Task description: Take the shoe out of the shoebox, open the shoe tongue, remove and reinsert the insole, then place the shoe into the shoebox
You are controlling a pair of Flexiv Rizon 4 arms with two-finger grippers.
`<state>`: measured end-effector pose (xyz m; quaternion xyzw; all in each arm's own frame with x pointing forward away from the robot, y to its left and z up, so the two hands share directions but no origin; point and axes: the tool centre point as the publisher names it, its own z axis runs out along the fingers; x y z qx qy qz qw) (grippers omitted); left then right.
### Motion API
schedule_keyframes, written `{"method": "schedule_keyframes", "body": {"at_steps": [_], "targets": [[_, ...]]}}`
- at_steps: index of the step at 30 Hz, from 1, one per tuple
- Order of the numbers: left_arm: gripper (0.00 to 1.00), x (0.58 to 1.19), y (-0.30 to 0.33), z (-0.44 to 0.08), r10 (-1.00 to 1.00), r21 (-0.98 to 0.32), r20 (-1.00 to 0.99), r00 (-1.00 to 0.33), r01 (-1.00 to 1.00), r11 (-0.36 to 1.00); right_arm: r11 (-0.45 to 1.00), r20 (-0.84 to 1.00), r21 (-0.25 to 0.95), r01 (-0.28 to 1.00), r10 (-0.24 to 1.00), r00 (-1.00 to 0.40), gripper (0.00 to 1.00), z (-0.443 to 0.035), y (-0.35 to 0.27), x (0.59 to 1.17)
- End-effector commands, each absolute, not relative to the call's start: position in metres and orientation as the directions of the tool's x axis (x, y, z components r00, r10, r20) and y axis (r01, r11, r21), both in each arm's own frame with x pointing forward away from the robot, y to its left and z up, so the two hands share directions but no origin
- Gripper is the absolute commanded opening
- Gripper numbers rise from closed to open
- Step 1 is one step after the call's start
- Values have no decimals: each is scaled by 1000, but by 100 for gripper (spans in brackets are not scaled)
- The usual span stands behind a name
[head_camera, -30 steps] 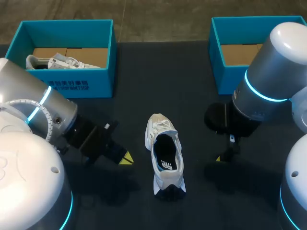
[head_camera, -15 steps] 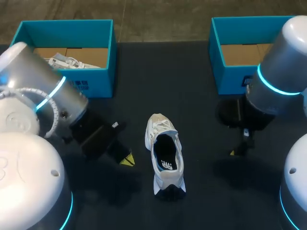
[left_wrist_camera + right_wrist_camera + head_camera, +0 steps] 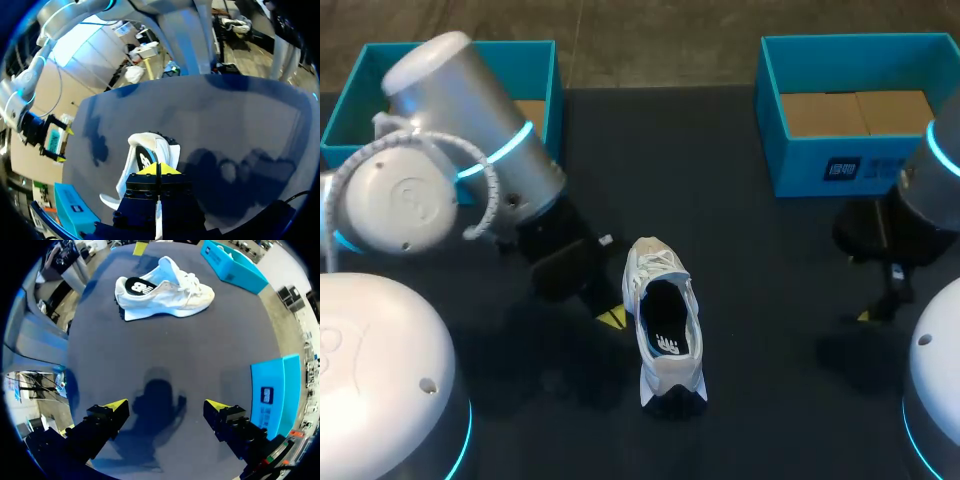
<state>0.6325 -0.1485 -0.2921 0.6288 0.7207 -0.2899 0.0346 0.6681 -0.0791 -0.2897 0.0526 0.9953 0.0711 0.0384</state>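
A white sneaker (image 3: pixel 661 318) lies on the dark table, toe pointing away, its dark insole showing in the opening. My left gripper (image 3: pixel 612 318) is shut and empty, its yellow tips close by the sneaker's left side. From the left wrist view the gripper (image 3: pixel 158 170) hangs just over the sneaker (image 3: pixel 142 152). My right gripper (image 3: pixel 167 407) stands open over bare table, well short of the sneaker (image 3: pixel 165 287); its yellow tip (image 3: pixel 865 315) shows at the right.
An open teal shoebox (image 3: pixel 840 150) with a cardboard floor stands at the back right. A second teal box (image 3: pixel 545 70) at the back left is largely hidden behind my left arm. The tabletop around the sneaker is bare.
My left arm has swung right and forward, bringing its shut gripper up beside the sneaker. My right arm has drawn away to the right. The sneaker has not moved.
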Motion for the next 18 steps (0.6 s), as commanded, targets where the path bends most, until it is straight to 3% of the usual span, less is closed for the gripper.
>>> {"method": "schedule_keyframes", "body": {"at_steps": [1, 7, 18], "targets": [[0, 637, -168, -296, 988, -360, -145, -59, 933, 3, 980, -74, 174, 93, 107, -991, 100, -288, -91, 663], [0, 635, -174, -292, 998, -302, -55, -12, 953, -5, 980, -74, 174, 93, 107, -991, 100, -288, -91, 663], [0, 636, -177, -294, 999, -320, -44, 9, 947, -22, 980, -74, 174, 93, 107, -991, 100, -288, -91, 663]]}}
